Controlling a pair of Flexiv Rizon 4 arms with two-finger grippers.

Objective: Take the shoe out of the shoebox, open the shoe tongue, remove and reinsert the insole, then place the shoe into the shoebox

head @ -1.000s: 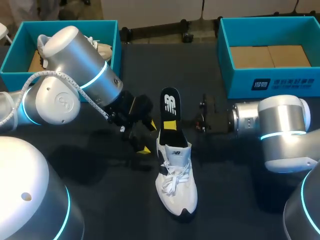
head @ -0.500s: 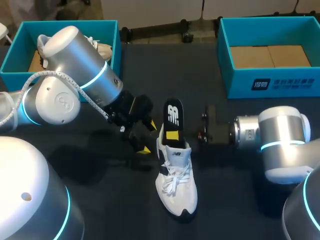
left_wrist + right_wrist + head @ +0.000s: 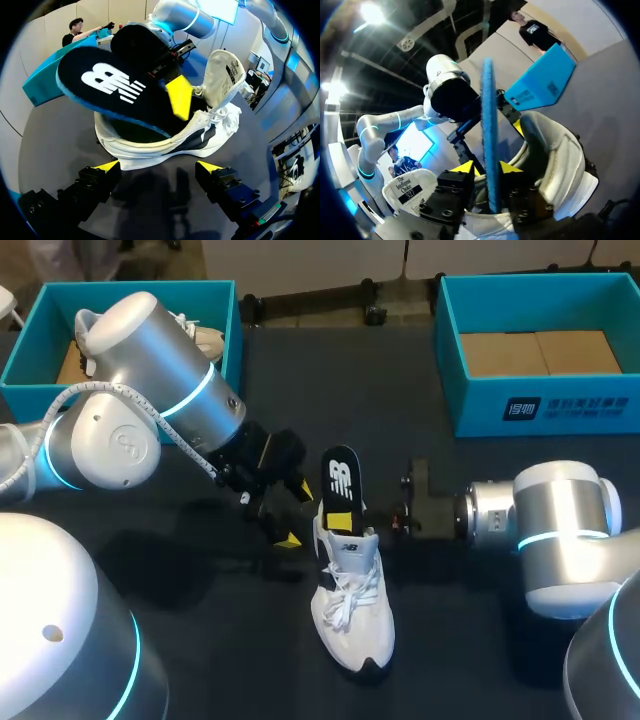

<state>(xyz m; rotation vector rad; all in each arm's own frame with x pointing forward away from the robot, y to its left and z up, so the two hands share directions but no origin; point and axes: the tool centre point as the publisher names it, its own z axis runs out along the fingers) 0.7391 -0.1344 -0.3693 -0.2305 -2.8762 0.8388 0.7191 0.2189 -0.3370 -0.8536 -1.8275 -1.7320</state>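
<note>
While my right tool's fingers are parted around the black insole (image 3: 341, 475), its lower end tucked into the white shoe (image 3: 352, 610), the shoe stands on the table (image 3: 450, 650). My left tool (image 3: 159, 167) is spread wide just beside the shoe.

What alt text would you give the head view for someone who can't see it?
The right gripper's fingers are parted around a black insole standing upright in the heel of a white sneaker at the middle of the table. The left gripper hangs open beside it; teal shoeboxes sit at the far corners.
</note>
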